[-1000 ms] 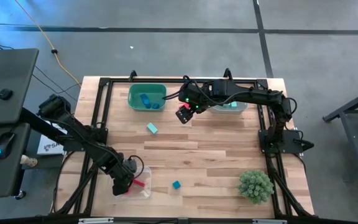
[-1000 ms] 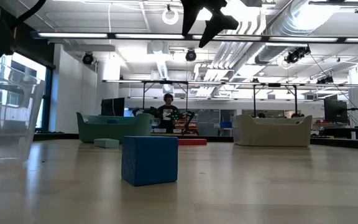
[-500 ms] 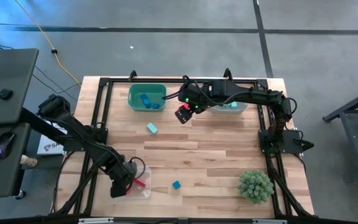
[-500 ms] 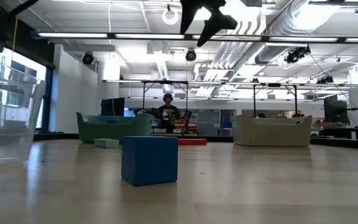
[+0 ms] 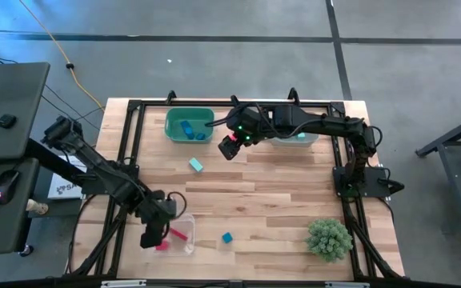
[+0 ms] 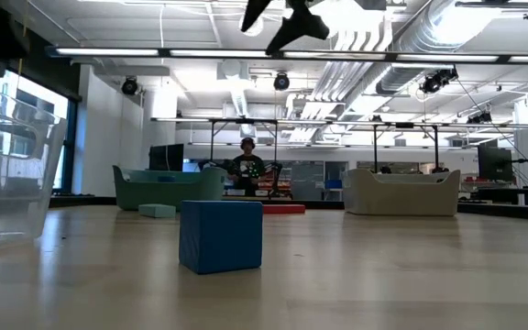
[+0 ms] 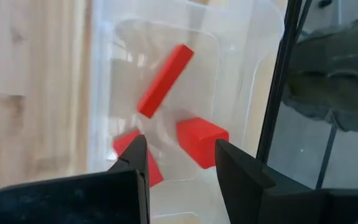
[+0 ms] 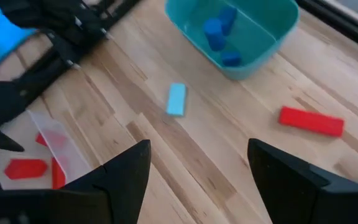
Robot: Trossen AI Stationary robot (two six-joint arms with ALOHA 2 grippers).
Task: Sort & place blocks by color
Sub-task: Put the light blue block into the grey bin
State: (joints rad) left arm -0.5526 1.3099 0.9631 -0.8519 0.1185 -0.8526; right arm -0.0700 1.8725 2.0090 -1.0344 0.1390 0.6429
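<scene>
Two arms at my command — the right gripper (image 5: 229,149), jaws wide and empty, hovers nearest the red bar (image 8: 311,121), which lies flat just beside the teal bin (image 8: 272,38); the left gripper (image 7: 176,162), parted, empty, hangs over the clear bin (image 7: 253,56).

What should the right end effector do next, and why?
Probably lower the right end effector toward the light teal block. Its fingers stand open and empty, and that block lies loose on the table, roughly ahead between them.

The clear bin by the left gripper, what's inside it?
Inside the clear bin lie three red blocks: a bar, a cube, and a third partly hidden behind the left gripper's fingers.
</scene>
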